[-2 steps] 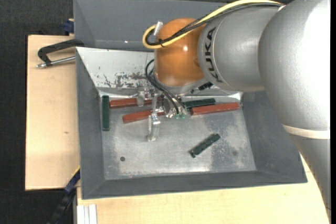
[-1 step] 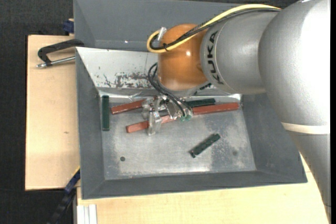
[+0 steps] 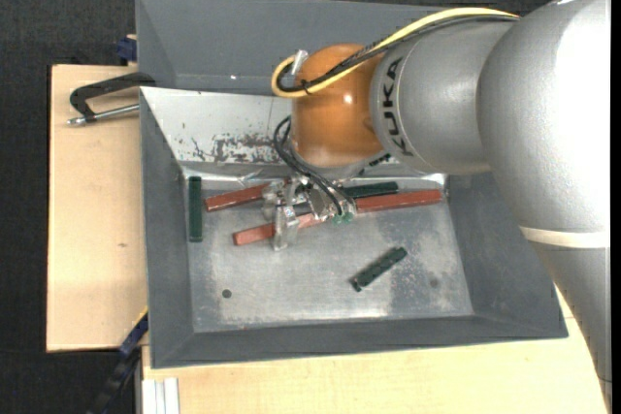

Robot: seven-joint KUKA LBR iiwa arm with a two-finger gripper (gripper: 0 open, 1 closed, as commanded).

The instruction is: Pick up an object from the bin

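Grey metal bin (image 3: 167,286), its sloped walls gathering loose sticks (image 3: 378,268) on the floor, has the orange-covered wrist (image 3: 330,116) hanging mid-frame with the jaws, their spread impossible to tell, over a reddish-brown stick (image 3: 250,236), likely the intended pick.

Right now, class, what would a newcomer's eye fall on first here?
First the bulky silver arm with its orange wrist cover, reaching in from the right. Its end effector hangs low over flat reddish-brown sticks near the grey metal bin's back wall; a dark green stick lies alone in front.
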